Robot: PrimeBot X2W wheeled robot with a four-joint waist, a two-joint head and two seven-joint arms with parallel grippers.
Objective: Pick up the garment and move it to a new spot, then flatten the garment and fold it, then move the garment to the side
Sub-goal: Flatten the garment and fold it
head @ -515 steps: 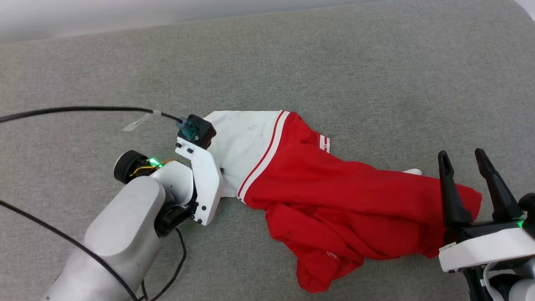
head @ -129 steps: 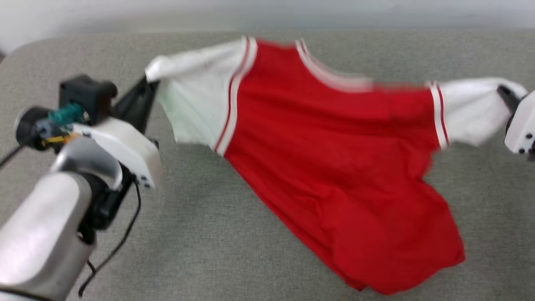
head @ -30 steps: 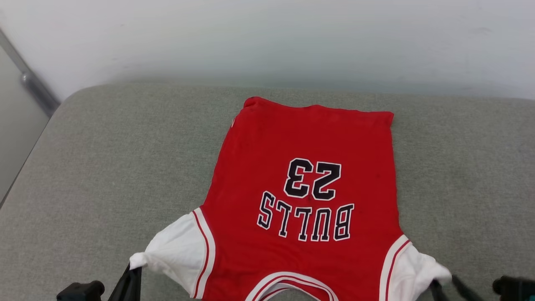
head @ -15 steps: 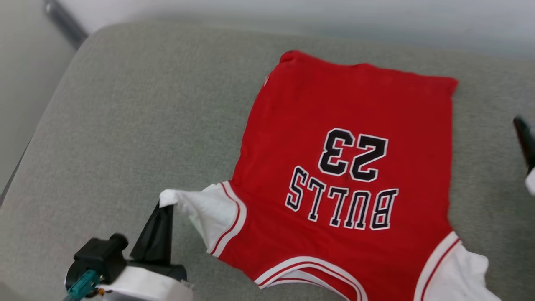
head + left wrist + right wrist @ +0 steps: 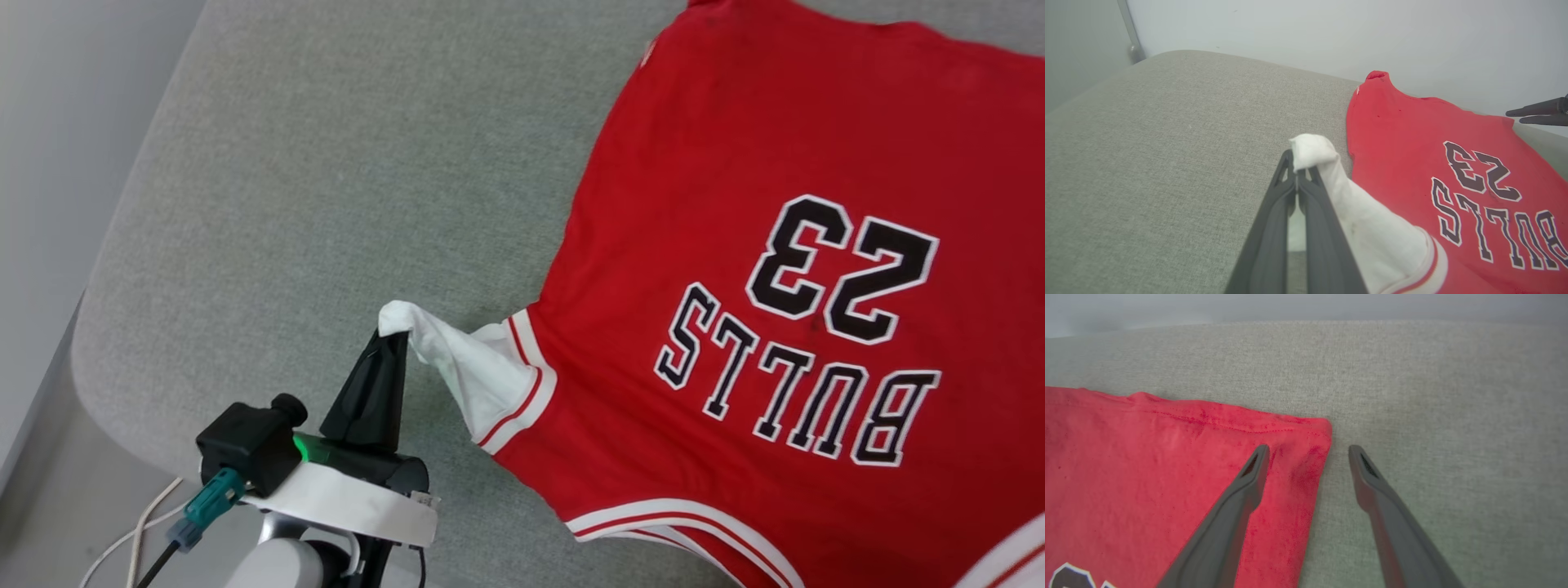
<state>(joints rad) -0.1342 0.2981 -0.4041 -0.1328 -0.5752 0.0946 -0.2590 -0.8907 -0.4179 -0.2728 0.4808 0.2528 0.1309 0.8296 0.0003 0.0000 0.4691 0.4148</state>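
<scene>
Head view: one garment (image 5: 735, 204), a red shirt, lies spread flat on one grey cushion (image 5: 326, 163). Its lettered face is up, it reads upside down to the camera, and its neck opening is nearest the robot.
Lettering: one word, "BULLS" (image 5: 800, 392), in five black letters outlined in white. One number, "23" (image 5: 841, 269), in two digits, sits beyond it toward the hem.
Sleeve: one white sleeve (image 5: 482, 380) on the robot's left is drawn up into a peak off the cushion, with one red stripe on its trim.
Left gripper (image 5: 390, 336): its two fingers are pressed together, pinching the tip of that sleeve. In the left wrist view, white cloth bunches over the fingertips (image 5: 1286, 169).
Right gripper (image 5: 1309, 450): its two fingers are spread wide and hold nothing. In the right wrist view, one finger is over the red hem corner (image 5: 1314, 433) and the other over bare cushion. Whether they touch the cloth I cannot tell.
Light: one green light (image 5: 302, 447) glows on the left wrist.
</scene>
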